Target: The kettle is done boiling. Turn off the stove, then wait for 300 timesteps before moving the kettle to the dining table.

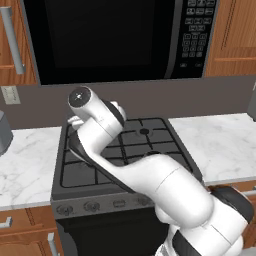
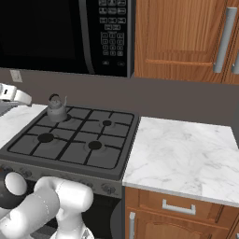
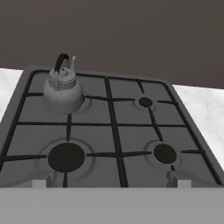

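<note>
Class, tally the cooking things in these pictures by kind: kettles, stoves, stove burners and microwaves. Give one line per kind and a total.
Kettle: 1
Stove: 1
Burners, counting the one under the kettle: 4
Microwave: 1
Total: 7

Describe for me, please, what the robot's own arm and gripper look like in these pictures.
The arm is made of smooth, rounded glossy white links with dark grey to black joints between them; one link ends in a round dark cap with a small light centre. No cables or markings are visible. The gripper shows as two small, pale grey, blocky fingertips.
</note>
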### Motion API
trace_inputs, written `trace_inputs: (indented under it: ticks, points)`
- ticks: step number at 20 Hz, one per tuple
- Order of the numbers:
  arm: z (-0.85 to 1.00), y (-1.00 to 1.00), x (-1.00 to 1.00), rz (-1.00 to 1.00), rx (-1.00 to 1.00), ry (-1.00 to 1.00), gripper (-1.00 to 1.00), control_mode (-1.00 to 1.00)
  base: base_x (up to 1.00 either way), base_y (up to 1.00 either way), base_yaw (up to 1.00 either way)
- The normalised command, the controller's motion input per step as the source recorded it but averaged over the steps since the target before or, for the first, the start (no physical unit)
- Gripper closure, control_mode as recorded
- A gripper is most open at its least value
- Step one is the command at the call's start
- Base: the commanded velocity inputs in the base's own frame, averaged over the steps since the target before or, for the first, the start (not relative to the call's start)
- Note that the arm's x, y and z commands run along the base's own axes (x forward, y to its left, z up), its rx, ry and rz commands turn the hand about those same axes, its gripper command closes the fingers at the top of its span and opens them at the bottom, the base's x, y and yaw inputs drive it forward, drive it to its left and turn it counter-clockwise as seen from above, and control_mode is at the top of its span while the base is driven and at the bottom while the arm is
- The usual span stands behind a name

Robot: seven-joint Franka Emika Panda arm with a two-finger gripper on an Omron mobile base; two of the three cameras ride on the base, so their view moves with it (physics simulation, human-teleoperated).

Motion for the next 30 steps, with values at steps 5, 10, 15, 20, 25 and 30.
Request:
trace_inputs:
  ticks: [5, 10, 15, 20, 25, 30]
  points:
    - [-0.05, 0.00, 0.43, -0.01, 0.00, 0.00, -1.00, -1.00, 0.00, 0.00, 0.00]
    - [-0.10, 0.00, 0.39, -0.02, 0.00, 0.00, -1.00, -1.00, 0.00, 0.00, 0.00]
    - [-0.07, 0.00, 0.36, -0.02, 0.00, 0.00, -1.00, -1.00, 0.00, 0.00, 0.00]
    - [-0.13, 0.00, 0.33, -0.01, 0.00, 0.00, -1.00, -1.00, 0.00, 0.00, 0.00]
    - [-0.16, 0.03, 0.23, 0.00, 0.00, 0.00, -1.00, -1.00, 0.00, 0.00, 0.00]
    - [-0.11, 0.04, 0.23, 0.00, 0.00, 0.00, -1.00, -1.00, 0.00, 0.00, 0.00]
